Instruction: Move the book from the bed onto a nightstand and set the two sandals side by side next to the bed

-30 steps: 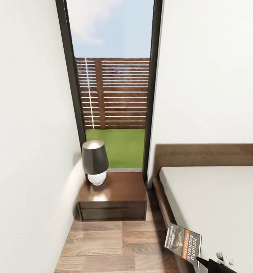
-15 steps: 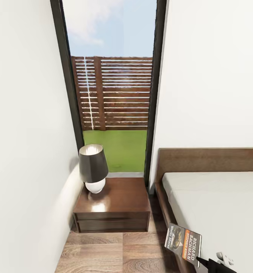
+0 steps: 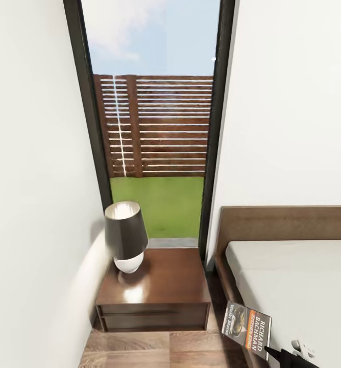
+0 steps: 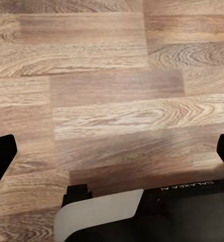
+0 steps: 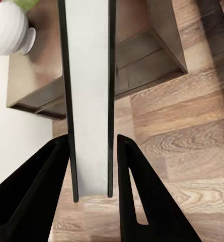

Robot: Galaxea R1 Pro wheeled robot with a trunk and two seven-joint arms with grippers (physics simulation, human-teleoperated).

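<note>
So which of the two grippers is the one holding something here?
The right gripper: its two black fingers clamp the book's pale page edge. The left gripper's fingers stand wide apart over bare wood floor.

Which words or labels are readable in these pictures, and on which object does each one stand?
"RICHARD BACHMAN": white letters on the cover of the book, head view.
An orange line beside the name: too blurred to read.
White title words at the cover's far end: blurred, not readable.
"GALAXEA AI": on the dark robot body, left wrist view, shown upside down.

head cam high, facing nightstand (image 3: 155, 286), R wrist cam above floor in front of same nightstand (image 5: 142, 55), L wrist cam near floor (image 4: 112, 91)
</note>
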